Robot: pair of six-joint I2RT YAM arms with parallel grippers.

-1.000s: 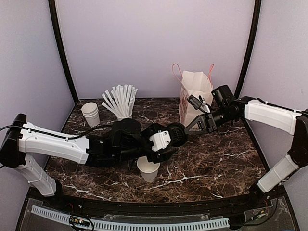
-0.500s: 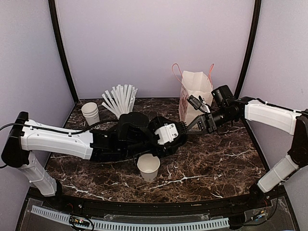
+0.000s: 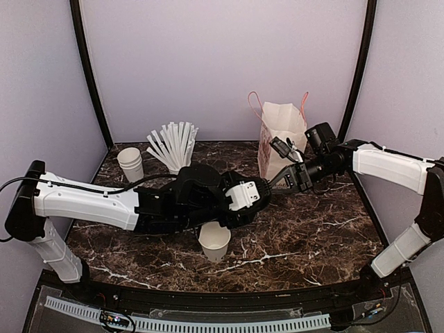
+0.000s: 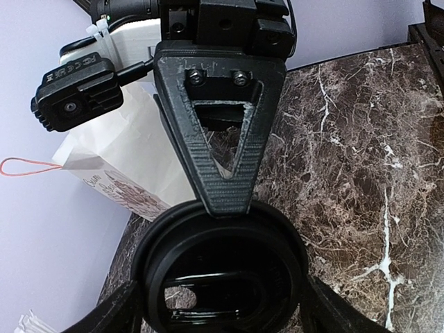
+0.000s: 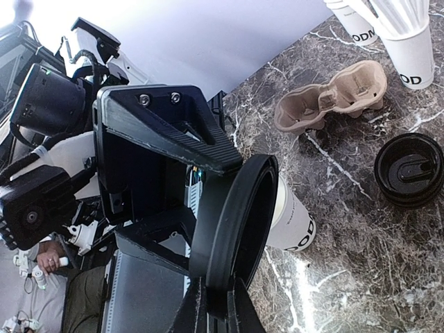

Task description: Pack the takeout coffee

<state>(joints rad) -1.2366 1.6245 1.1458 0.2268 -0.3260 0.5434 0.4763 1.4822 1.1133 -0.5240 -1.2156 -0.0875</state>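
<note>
The takeout coffee's white paper cup (image 3: 214, 239) stands open-topped on the marble, its dark lettering showing near the base (image 5: 297, 223). Its black dome lid (image 5: 239, 215) is held on edge above the table, my right gripper (image 5: 220, 298) shut on its rim. My left gripper (image 4: 222, 312) is open wide, one finger (image 4: 104, 312) on each side of the lid (image 4: 222, 267); whether they touch it I cannot tell. In the top view the two grippers (image 3: 258, 191) (image 3: 276, 184) meet in front of the paper bag (image 3: 281, 132).
A second black lid (image 5: 409, 170) and a cardboard cup carrier (image 5: 329, 100) lie on the table. At the back left stand a cup of white straws (image 3: 173, 146) and a stack of white cups (image 3: 130, 163). The left arm (image 3: 90, 205) crosses the table's middle.
My left arm has slid right, and its open jaws now flank the lid that the right gripper holds. The right arm and the cup have not moved.
</note>
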